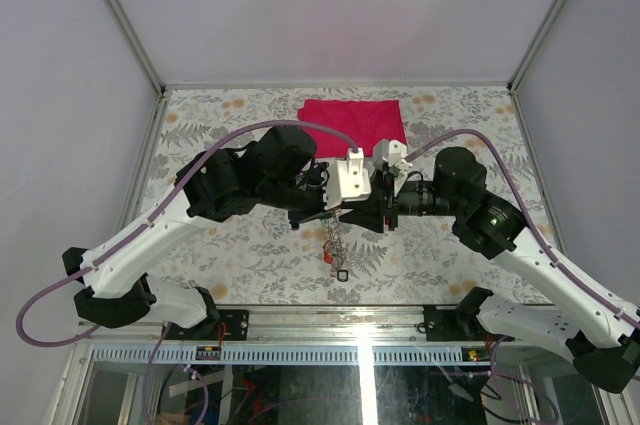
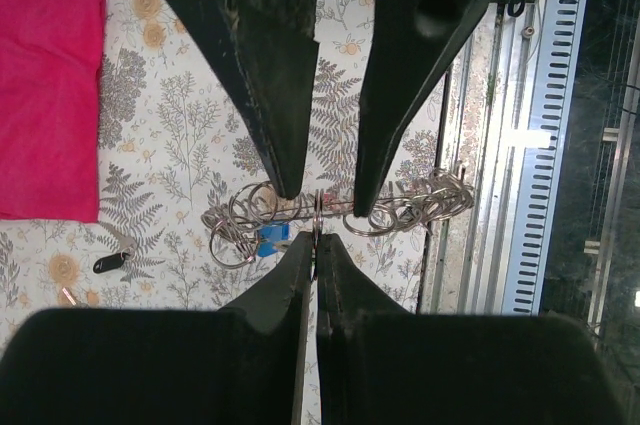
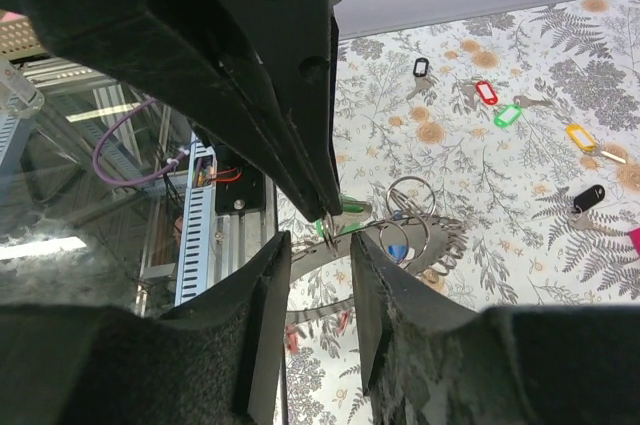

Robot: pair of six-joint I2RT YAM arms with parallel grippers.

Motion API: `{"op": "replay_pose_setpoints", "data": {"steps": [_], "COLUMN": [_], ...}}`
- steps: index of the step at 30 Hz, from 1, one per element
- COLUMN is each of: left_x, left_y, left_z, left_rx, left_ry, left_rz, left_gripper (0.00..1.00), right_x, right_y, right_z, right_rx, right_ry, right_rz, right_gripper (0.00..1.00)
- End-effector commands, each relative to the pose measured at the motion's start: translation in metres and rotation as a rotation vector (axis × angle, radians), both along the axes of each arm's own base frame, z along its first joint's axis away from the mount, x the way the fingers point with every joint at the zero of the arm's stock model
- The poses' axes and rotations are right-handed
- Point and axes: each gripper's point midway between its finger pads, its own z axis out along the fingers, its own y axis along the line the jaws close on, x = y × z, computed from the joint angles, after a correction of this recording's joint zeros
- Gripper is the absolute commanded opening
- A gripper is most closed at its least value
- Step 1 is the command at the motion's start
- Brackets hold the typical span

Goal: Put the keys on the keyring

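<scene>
My left gripper (image 2: 317, 240) is shut on a small split ring that carries a green tag (image 3: 352, 207); it also shows in the right wrist view (image 3: 328, 210). The keyring (image 3: 425, 230), a dark grey band, hangs in the air with several small rings and a blue tag (image 2: 270, 237) threaded on it. My right gripper (image 3: 320, 245) is open, its fingers either side of the small ring in my left gripper. Both grippers meet mid-table (image 1: 342, 209), with tags dangling below (image 1: 333, 245). Loose keys lie on the table: black (image 3: 420, 67), red (image 3: 487, 92), green (image 3: 508, 116), yellow (image 3: 580, 135), black (image 3: 588, 197).
A red folded cloth (image 1: 355, 123) lies at the back of the floral table; it also shows in the left wrist view (image 2: 45, 95). A black-tagged key (image 2: 108, 263) lies near it. The metal rail of the table's front edge (image 2: 540, 145) is well in front of the grippers.
</scene>
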Motion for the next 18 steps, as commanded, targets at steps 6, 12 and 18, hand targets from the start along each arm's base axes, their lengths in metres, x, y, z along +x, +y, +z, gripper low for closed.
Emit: {"op": "replay_pose_setpoints", "data": {"steps": [6,12,18], "left_x": [0.001,0.001,0.002], "left_y": [-0.008,-0.008,-0.006], "left_z": [0.017,0.018,0.018], "left_rx": [-0.047,-0.052,-0.047], "left_ry": [-0.047,-0.055,-0.064], "left_rz": [-0.023,-0.025,-0.022], "left_gripper": [0.00,0.00,0.00], "right_x": [0.001,0.001,0.001], "right_y": [0.013,0.015,0.013], "right_z": [0.015,0.005,-0.003], "right_rx": [0.066,0.047,0.021], "right_ry": [-0.035,-0.019,-0.018], "right_rz": [0.051,0.061,0.063], "right_gripper": [0.36,0.34,0.29]}}
